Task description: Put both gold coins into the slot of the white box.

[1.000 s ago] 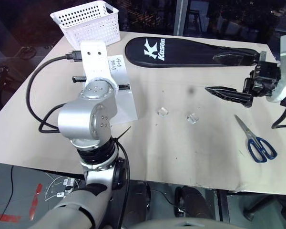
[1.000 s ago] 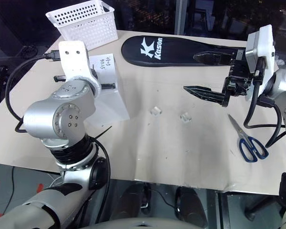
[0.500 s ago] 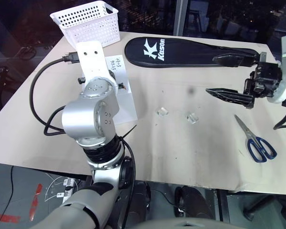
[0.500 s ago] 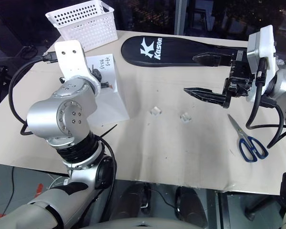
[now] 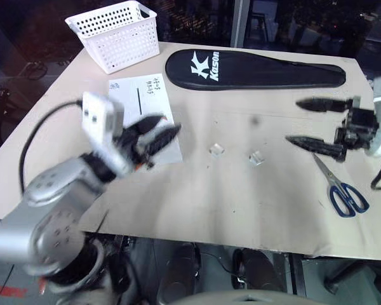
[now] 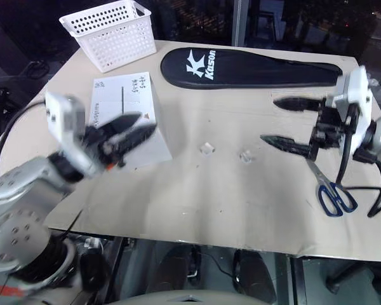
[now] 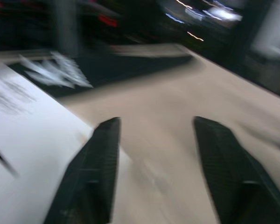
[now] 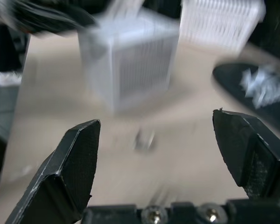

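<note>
L gripper (image 5: 168, 127) hangs over the near-right corner of the shoebox-sized white box (image 5: 130, 105), fingers apart w/ nothing between them. Looks like an empty hand near the box, prob. free to fetch a coin. The thin dark slot (image 5: 138, 99) runs near-to-far across the handwritten top face, uncovered.

R gripper (image 5: 294, 121) is out on the right, above the tan tabletop (image 5: 241, 203), fingers spread wide, also empty. It points left toward the middle, so prob. waiting.

Gold coins: can't make out either one. The tiny gold speck (image 6: 148, 116) at the box's right edge could be a coin or a mark, can't tell.

Around:
- 2 small clear plastic cubes (image 5: 216, 149) (image 5: 257, 157) mid-table, btwn the grippers
- blue-handled scissors (image 5: 340, 184) just near of the R gripper
- long black racket cover (image 5: 254, 67), far side
- white perforated plastic basket (image 5: 124, 47), far left

Nothing blocks the slot.
</note>
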`<state>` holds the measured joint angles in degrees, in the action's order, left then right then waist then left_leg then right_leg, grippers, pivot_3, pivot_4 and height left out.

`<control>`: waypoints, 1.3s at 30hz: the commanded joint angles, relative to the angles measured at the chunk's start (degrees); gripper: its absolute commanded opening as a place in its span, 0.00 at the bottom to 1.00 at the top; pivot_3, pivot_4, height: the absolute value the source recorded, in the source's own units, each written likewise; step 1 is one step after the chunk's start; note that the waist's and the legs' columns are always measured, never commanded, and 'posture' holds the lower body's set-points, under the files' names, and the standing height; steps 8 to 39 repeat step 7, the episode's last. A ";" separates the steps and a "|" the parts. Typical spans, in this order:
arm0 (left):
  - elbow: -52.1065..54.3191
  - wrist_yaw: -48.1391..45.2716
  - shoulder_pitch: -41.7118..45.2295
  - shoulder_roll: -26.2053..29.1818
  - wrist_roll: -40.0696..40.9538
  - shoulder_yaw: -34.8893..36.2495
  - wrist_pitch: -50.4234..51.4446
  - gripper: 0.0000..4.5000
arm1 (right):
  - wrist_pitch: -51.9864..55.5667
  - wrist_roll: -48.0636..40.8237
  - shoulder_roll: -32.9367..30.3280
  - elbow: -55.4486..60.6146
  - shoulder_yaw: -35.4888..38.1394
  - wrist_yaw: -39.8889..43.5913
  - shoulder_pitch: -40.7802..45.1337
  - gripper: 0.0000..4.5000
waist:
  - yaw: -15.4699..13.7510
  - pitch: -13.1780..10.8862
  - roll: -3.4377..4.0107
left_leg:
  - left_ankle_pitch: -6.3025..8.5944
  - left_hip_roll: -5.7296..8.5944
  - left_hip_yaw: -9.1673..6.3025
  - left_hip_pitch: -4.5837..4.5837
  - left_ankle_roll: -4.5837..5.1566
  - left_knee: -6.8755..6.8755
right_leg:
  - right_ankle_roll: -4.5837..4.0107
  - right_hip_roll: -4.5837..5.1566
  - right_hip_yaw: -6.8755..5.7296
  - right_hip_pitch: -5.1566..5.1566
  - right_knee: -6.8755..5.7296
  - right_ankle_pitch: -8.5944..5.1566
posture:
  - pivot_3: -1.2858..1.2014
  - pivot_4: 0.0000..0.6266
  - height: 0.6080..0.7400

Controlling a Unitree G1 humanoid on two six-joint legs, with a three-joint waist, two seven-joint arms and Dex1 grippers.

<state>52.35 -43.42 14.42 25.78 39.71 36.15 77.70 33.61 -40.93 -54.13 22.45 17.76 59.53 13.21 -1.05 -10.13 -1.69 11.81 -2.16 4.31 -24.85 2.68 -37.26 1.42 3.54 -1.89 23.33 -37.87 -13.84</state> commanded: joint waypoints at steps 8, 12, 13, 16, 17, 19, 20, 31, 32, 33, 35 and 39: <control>-8.53 -7.31 -14.58 8.81 -2.46 -6.28 -23.47 0.99 | -4.62 9.82 2.59 9.39 15.13 -2.14 -29.17 0.93 | -0.14 0.14 0.10 | 0.17 -0.05 -0.05 0.17 0.23 -0.06 | -0.01 0.07 -0.01 -0.13 0.00 -0.24 | 0.52 0.24 1.00; -8.53 -7.31 -14.58 8.81 -2.46 -6.28 -23.47 0.99 | -4.62 9.82 2.59 9.39 15.13 -2.14 -29.17 0.93 | -0.14 0.14 0.10 | 0.17 -0.05 -0.05 0.17 0.23 -0.06 | -0.01 0.07 -0.01 -0.13 0.00 -0.24 | 0.52 0.24 1.00; -8.53 -7.31 -14.58 8.81 -2.46 -6.28 -23.47 0.99 | -4.62 9.82 2.59 9.39 15.13 -2.14 -29.17 0.93 | -0.14 0.14 0.10 | 0.17 -0.05 -0.05 0.17 0.23 -0.06 | -0.01 0.07 -0.01 -0.13 0.00 -0.24 | 0.52 0.24 1.00; -8.53 -7.31 -14.58 8.81 -2.46 -6.28 -23.47 0.99 | -4.62 9.82 2.59 9.39 15.13 -2.14 -29.17 0.93 | -0.14 0.14 0.10 | 0.17 -0.05 -0.05 0.17 0.23 -0.06 | -0.01 0.07 -0.01 -0.13 0.00 -0.24 | 0.52 0.24 1.00; -8.53 -7.31 -14.58 8.81 -2.46 -6.28 -23.47 0.99 | -4.62 9.82 2.59 9.39 15.13 -2.14 -29.17 0.93 | -0.14 0.14 0.10 | 0.17 -0.05 -0.05 0.17 0.23 -0.06 | -0.01 0.07 -0.01 -0.13 0.00 -0.24 | 0.52 0.24 1.00; -8.53 -7.31 -14.58 8.81 -2.46 -6.28 -23.47 0.99 | -4.62 9.82 2.59 9.39 15.13 -2.14 -29.17 0.93 | -0.14 0.14 0.10 | 0.17 -0.05 -0.05 0.17 0.23 -0.06 | -0.01 0.07 -0.01 -0.13 0.00 -0.24 | 0.52 0.24 1.00; -8.53 -7.31 -14.58 8.81 -2.46 -6.28 -23.47 0.99 | -4.62 9.82 2.59 9.39 15.13 -2.14 -29.17 0.93 | -0.14 0.14 0.10 | 0.17 -0.05 -0.05 0.17 0.23 -0.06 | -0.01 0.07 -0.01 -0.13 0.00 -0.24 | 0.52 0.24 1.00; -8.53 -7.31 -14.58 8.81 -2.46 -6.28 -23.47 0.99 | -4.62 9.82 2.59 9.39 15.13 -2.14 -29.17 0.93 | -0.14 0.14 0.10 | 0.17 -0.05 -0.05 0.17 0.23 -0.06 | -0.01 0.07 -0.01 -0.13 0.00 -0.24 | 0.52 0.24 1.00; -8.53 -7.31 -14.58 8.81 -2.46 -6.28 -23.47 0.99 | -4.62 9.82 2.59 9.39 15.13 -2.14 -29.17 0.93 | -0.14 0.14 0.10 | 0.17 -0.05 -0.05 0.17 0.23 -0.06 | -0.01 0.07 -0.01 -0.13 0.00 -0.24 | 0.52 0.24 1.00; -8.53 -7.31 -14.58 8.81 -2.46 -6.28 -23.47 0.99 | -4.62 9.82 2.59 9.39 15.13 -2.14 -29.17 0.93 | -0.14 0.14 0.10 | 0.17 -0.05 -0.05 0.17 0.23 -0.06 | -0.01 0.07 -0.01 -0.13 0.00 -0.24 | 0.52 0.24 1.00; -8.53 -7.31 -14.58 8.81 -2.46 -6.28 -23.47 0.99 | -4.62 9.82 2.59 9.39 15.13 -2.14 -29.17 0.93 | -0.14 0.14 0.10 | 0.17 -0.05 -0.05 0.17 0.23 -0.06 | -0.01 0.07 -0.01 -0.13 0.00 -0.24 | 0.52 0.24 1.00; -8.53 -7.31 -14.58 8.81 -2.46 -6.28 -23.47 0.99 | -4.62 9.82 2.59 9.39 15.13 -2.14 -29.17 0.93 | -0.14 0.14 0.10 | 0.17 -0.05 -0.05 0.17 0.23 -0.06 | -0.01 0.07 -0.01 -0.13 0.00 -0.24 | 0.52 0.24 1.00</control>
